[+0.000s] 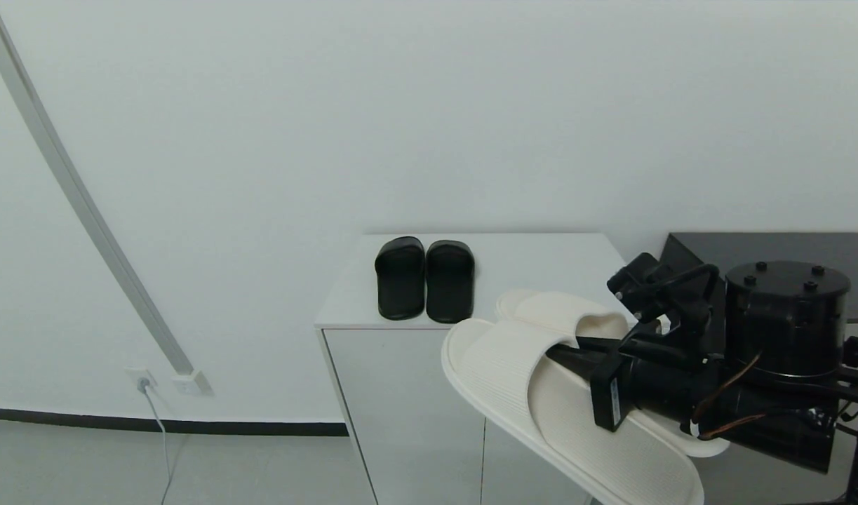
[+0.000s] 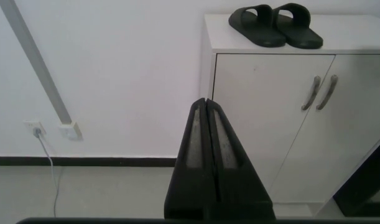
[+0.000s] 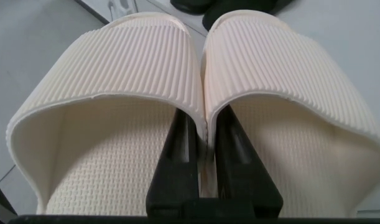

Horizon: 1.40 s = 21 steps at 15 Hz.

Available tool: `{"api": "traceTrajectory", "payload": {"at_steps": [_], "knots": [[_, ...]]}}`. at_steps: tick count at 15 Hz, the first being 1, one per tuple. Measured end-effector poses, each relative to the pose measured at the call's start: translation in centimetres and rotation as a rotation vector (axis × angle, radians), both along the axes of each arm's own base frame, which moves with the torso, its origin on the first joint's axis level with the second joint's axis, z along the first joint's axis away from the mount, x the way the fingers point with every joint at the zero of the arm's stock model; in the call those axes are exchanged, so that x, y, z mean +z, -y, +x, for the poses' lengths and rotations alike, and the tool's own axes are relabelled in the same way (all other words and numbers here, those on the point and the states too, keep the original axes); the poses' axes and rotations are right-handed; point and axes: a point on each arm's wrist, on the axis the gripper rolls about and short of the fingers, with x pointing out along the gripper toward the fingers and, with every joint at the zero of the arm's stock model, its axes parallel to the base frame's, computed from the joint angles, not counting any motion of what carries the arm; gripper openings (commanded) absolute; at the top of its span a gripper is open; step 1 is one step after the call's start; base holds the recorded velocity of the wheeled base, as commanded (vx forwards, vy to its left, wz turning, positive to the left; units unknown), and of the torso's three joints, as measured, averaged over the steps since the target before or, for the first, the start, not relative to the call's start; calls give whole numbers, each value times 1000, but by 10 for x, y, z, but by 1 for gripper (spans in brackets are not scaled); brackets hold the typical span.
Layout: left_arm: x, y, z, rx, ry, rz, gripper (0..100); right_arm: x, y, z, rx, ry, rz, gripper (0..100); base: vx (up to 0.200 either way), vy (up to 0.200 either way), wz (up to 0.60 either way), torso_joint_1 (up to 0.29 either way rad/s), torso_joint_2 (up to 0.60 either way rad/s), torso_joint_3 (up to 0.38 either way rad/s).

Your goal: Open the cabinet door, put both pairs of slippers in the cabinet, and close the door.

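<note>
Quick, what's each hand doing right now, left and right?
Left hand: closed, holding nothing.
Right hand: closed on the pair of white slippers.

Pair of black slippers [image 1: 424, 279] side by side on white cabinet [image 1: 400, 407] top, doors [image 2: 289, 124] shut. Pair of white ribbed slippers [image 1: 513, 365] tilted in air before the cabinet, straps pinched together in right gripper [image 3: 205, 127].

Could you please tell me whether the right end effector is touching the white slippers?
Touching. The right wrist view shows the right end effector shut on the adjoining inner strap edges of the white slippers, clamping both together.
</note>
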Motion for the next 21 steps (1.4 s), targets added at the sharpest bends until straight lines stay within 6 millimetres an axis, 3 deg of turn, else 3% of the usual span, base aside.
{"api": "traceTrajectory", "payload": {"at_steps": [5,10,11,21], "knots": [[0,0,0,0,1,1,0,-3,-1,-3,13,-8,-8,0,0,0,0,-19,42,24],[0,0,0,-6,-2,2,0,-7,-2,-8,30,-16,-19,0,0,0,0,-166,390,217],[0,0,0,-12,-3,3,100,-7,-2,-9,33,-17,-21,0,0,0,0,-227,520,300],[0,0,0,-15,-2,2,100,-11,-3,-13,47,-14,-45,0,0,0,0,-213,540,319]]}}
